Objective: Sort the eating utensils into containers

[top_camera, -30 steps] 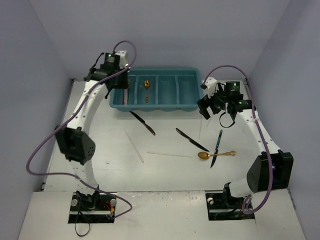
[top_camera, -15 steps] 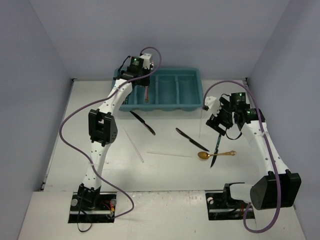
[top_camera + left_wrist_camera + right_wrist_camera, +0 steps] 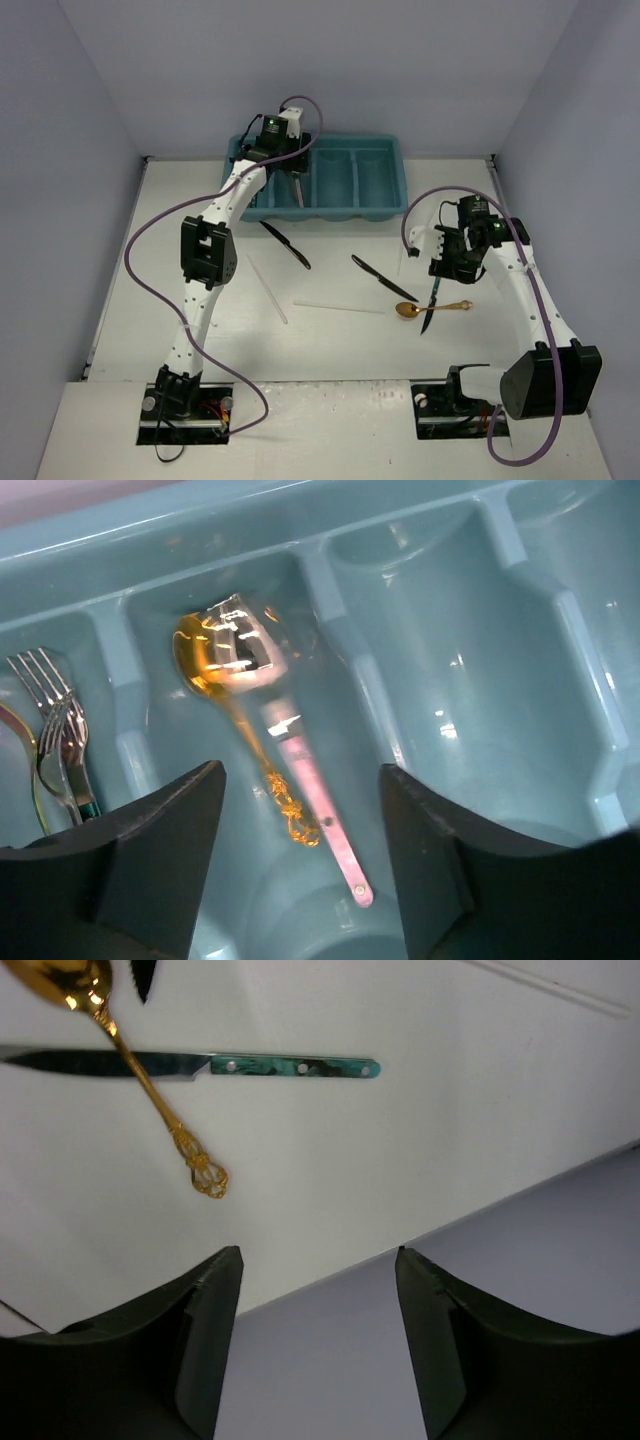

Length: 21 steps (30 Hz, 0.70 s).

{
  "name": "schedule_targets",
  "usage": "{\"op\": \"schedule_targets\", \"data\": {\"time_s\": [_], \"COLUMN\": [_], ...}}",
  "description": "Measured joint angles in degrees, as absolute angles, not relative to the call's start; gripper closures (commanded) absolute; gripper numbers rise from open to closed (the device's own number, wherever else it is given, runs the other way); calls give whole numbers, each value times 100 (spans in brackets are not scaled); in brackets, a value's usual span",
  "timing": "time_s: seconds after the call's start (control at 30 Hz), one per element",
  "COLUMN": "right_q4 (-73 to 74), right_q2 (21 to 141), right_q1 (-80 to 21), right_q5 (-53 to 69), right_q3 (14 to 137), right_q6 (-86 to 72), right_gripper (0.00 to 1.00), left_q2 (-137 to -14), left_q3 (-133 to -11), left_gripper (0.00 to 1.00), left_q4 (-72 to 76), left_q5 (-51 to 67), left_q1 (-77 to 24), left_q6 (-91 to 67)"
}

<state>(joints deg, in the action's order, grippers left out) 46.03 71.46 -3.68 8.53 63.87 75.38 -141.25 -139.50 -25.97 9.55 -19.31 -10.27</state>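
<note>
The teal tray (image 3: 392, 152) with its containers stands at the back. My left gripper (image 3: 298, 190) hangs open over the second compartment from the left. In the left wrist view a pink-handled spoon (image 3: 300, 770) lies there across a gold spoon (image 3: 205, 665), free of my fingers (image 3: 160, 850), with forks (image 3: 55, 740) in the neighbouring compartment. My right gripper (image 3: 438, 274) is open and empty above a green-handled knife (image 3: 290, 1065) and a gold spoon (image 3: 140, 1060) on the table. Two black knives (image 3: 285, 245) (image 3: 383, 279) and pale sticks (image 3: 267, 290) (image 3: 340, 309) also lie loose.
The two right compartments (image 3: 372, 178) of the tray hold nothing that I can see. Lilac walls close the table in at the back and both sides. The right wall's foot (image 3: 520, 1190) runs close beside my right gripper.
My left arm carried the pink-handled spoon from the first compartment to the second and let it go. My right gripper came down toward the knife and gold spoon, its jaws narrowing.
</note>
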Motion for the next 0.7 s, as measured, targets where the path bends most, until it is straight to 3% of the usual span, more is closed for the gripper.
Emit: {"op": "schedule_targets", "data": {"time_s": [0.23,0.37,0.7], "right_q4": [5063,5229,5361], "right_q2": [7153,7178,7530], "right_q1": [-337,-330,-346], "right_q5": [539,383,473], "right_q3": [5844,5565,5456], "right_q6": [8438,8785,9144], "right_gripper": [63,68,63], "left_q2": [-13992,-13490,-11049], "left_q3": [-13893,-13665,-12331], "left_gripper": [34,34,31], "left_q4": [-2735,-2896,-2947], "left_q5": [1064,1217,1585], "left_q1": [-1913,-1855,-1685], "left_q6": [-1317,-1522,-1677]}}
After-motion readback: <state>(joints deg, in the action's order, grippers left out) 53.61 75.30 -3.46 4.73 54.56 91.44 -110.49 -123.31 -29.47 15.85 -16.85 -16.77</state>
